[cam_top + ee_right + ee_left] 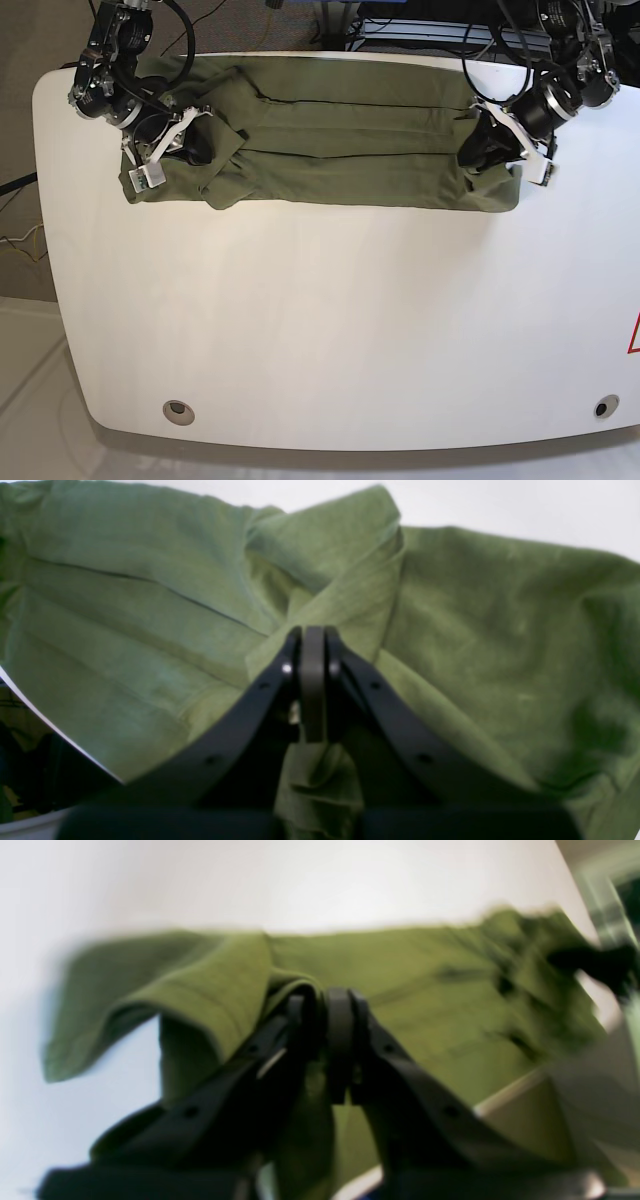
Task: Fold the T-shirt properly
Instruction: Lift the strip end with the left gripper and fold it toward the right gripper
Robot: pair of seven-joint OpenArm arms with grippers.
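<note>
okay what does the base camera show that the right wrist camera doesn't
Only the base view shows the whole white table, the full length of the T-shirt stretched along the far edge, and both arms at once, including the left gripper at the shirt's other end.

Only the right wrist view shows, close up, the right gripper with its jaws pinched shut on a gathered fold of cloth.

Both show the olive T-shirt, the right gripper and white tabletop.
</note>
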